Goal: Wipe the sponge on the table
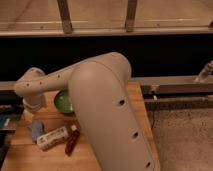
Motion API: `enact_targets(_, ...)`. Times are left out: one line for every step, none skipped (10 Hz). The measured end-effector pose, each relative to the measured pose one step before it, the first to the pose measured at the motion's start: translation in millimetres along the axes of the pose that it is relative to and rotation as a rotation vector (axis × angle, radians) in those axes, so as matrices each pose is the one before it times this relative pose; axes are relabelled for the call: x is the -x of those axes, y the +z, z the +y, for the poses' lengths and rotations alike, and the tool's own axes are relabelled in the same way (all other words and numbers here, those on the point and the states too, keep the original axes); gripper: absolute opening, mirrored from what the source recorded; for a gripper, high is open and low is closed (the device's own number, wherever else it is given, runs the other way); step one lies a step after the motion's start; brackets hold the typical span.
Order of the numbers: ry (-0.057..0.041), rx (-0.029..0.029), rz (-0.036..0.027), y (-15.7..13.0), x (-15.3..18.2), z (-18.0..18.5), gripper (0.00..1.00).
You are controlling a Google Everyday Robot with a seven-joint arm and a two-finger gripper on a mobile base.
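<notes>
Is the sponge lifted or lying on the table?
Lying: the sponge rests flat on the table beside the packet; the gripper hangs above it.

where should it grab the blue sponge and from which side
Pinch the sponge across its middle, from straight above: it lies flat on the table, with the white packet close beside it. The gripper hangs open close by its far end.
</notes>
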Motion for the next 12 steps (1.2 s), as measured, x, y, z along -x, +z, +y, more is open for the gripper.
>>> enact_targets(-0.00323,0.00232,-0.00078,0.60,1.79,2.74,0.62)
enact_targets(0.00206,-0.00148,-0.00002,-0.53,-0.65,-1.37,0.62)
enact_targets(0.00261,-0.00244,0.00191,-0.17,-1.28,-1.67,0.62)
enact_targets(-0.00320,-0.00035,0.00436,-0.52,2.03,2.74,0.62)
enact_targets(0.00541,-0.00038,0.01893,2.36,0.21,-1.53,0.62)
enact_targets(0.00533,0.00830,0.02146,9.20,-0.93,0.00,0.62)
enact_targets(-0.00274,0.01277,0.01761,12.38,-0.95,1.23,0.62)
enact_targets(0.00000,0.01123,0.01347,9.33,-0.69,-0.23,0.62)
enact_targets(0.00157,0.01030,0.00823,5.62,-0.47,-0.19,0.62)
enact_targets(0.00535,0.01583,0.00759,7.76,-1.41,-1.24,0.62)
enact_targets(0.00487,0.01251,0.00170,5.68,-1.37,-0.87,0.62)
enact_targets(0.00326,0.01059,0.00083,5.00,-1.23,-0.07,0.62)
